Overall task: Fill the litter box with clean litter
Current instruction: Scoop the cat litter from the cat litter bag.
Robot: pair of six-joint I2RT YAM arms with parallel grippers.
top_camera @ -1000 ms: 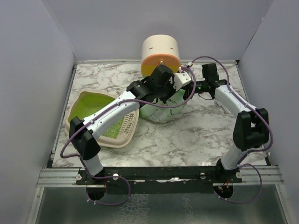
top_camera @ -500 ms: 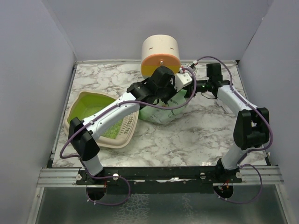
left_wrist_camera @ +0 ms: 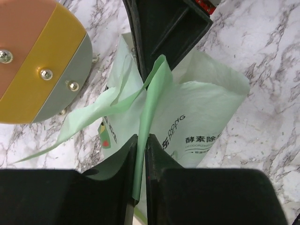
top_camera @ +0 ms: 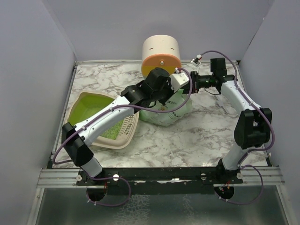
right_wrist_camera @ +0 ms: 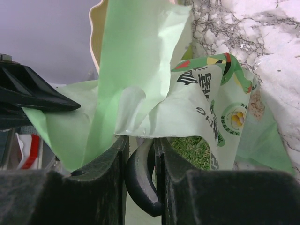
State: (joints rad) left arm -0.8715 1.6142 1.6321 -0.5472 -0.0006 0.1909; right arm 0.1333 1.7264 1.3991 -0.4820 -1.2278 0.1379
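Observation:
The litter box (top_camera: 83,108), a cream tray with a lime-green inside and a slotted panel, lies at the left. A mint-green litter bag (top_camera: 166,111) with dark print stands right of it. My left gripper (top_camera: 170,94) (left_wrist_camera: 141,145) is shut on a fold of the bag's top (left_wrist_camera: 152,93). From the opposite side my right gripper (top_camera: 196,86) (right_wrist_camera: 140,143) is shut on a dark curved handle (right_wrist_camera: 140,183), whose far end goes under the bag's edge. The bag's mouth shows fine greenish clean litter (right_wrist_camera: 190,150).
A cream cylinder with an orange face (top_camera: 161,54) (left_wrist_camera: 37,61) stands at the back, right behind the bag. Grey walls close in the marble table (top_camera: 201,136) on three sides. The left arm reaches over the tray's right half.
The left arm's elbow has swung left and its wrist has risen. The right wrist has moved toward the back wall. The bag's top hangs in loose folds from the left gripper.

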